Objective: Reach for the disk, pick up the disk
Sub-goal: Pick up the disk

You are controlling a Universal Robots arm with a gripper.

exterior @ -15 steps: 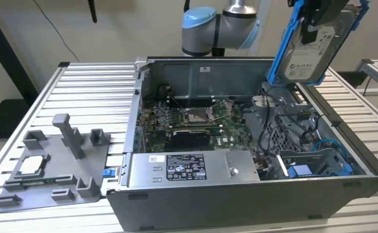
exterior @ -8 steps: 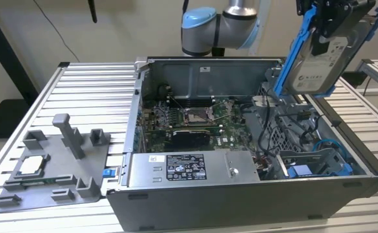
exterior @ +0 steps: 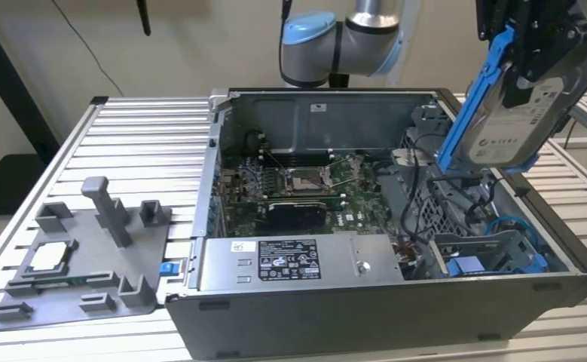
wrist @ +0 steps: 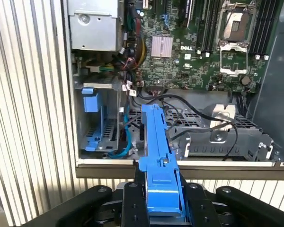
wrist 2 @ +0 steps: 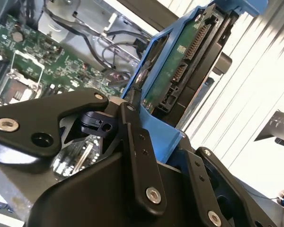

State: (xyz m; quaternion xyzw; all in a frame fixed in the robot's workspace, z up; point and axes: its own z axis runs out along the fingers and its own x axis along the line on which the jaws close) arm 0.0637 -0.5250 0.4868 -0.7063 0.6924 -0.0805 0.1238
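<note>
Nearest the wrist cameras, the gripper (wrist: 156, 201) is clamped on the disk (exterior: 515, 113), its black fingers (wrist 2: 139, 161) pressed against the blue bracket (wrist: 157, 156) that frames the drive; in the exterior view the gripper (exterior: 534, 60) holds it at the upper right, well above the computer case (exterior: 394, 302) and clear of its rim. The disk hangs nearly upright, slightly tilted, its white-labelled metal face turned toward the exterior camera and its green circuit board and connector edge showing in the second wrist view. I judge it a stiff, fairly dense thing for its size, with a smooth metal face that would slip under a light pinch, and a board side and connectors that should not be squeezed or knocked; the bracket's long edges look the sound place to take hold, though the plastic may flex a little. The arm (exterior: 343, 38) comes down from the far middle of the scene, its wrist turned so the first wrist view looks down past the bracket into the open case. Below lie an empty drive bay with a blue caddy (wrist: 92, 118), loose cables, and farther off the motherboard (wrist: 199, 47). At the exterior view's left, a grey fixture tray (exterior: 82, 256) sits on the slatted table (exterior: 142, 136), holding a small CPU chip (exterior: 52, 258).
</note>
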